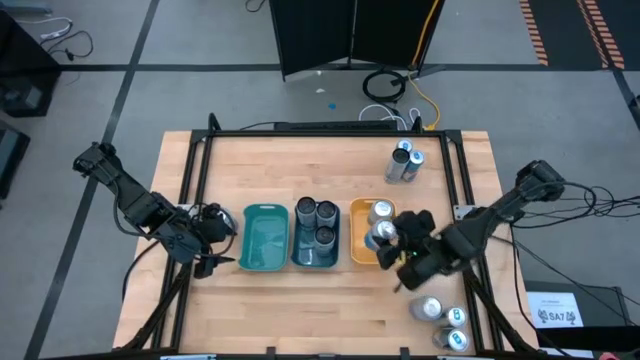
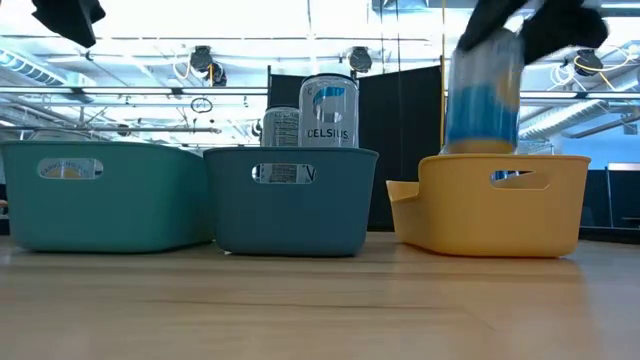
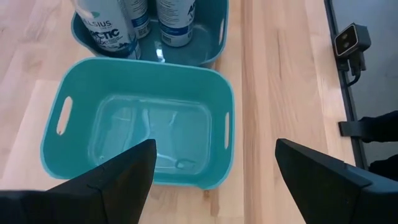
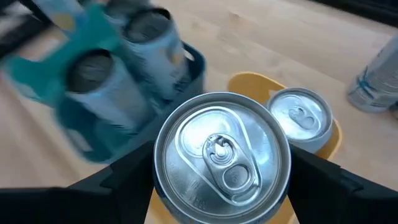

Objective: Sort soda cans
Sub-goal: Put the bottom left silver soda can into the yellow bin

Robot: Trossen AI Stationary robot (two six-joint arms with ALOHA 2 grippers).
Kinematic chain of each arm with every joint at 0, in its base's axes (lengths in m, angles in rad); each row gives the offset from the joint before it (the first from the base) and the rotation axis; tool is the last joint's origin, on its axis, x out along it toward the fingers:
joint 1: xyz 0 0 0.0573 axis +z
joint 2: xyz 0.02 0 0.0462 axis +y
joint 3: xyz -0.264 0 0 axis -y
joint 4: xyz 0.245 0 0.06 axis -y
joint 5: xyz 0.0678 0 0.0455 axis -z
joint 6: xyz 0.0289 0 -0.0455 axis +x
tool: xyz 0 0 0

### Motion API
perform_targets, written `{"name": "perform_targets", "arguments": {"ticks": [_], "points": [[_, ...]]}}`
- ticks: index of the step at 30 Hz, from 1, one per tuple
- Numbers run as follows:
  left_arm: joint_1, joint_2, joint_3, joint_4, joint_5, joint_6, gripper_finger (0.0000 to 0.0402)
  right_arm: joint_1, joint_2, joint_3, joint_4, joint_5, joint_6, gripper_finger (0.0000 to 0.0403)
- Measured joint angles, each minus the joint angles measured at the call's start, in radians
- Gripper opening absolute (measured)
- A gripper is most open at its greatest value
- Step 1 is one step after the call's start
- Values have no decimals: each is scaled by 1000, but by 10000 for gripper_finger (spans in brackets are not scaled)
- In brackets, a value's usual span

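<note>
Right end effector [image 1: 400, 246] pinches a silver soda can [image 4: 222, 150] upright above the orange tray [image 2: 500, 205] at the frame's right of centre — another can [image 4: 302, 117] stands inside. Left end effector [image 3: 211, 180] hangs spread above the teal tray [image 3: 74, 143].

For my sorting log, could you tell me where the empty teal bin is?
In the high view, the teal bin is leftmost of three bins, beside the blue bin holding cans, with the open left gripper at its left.

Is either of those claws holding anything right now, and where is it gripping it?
Yes. The right gripper holds a can by its sides near the top, upright over the yellow bin. The left gripper is open and empty above the teal bin.
</note>
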Motion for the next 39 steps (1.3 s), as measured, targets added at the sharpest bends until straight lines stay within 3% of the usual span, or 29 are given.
{"name": "perform_targets", "arguments": {"ticks": [10,27,39], "points": [[0,0,0,13,-3,0,338,-165,58,-87,196,-143,-162,289],[0,0,0,8,-3,1,338,-230,196,-89,298,-97,-223,292],[0,0,0,9,-2,1,338,-229,206,-88,296,-83,-218,337]]}}
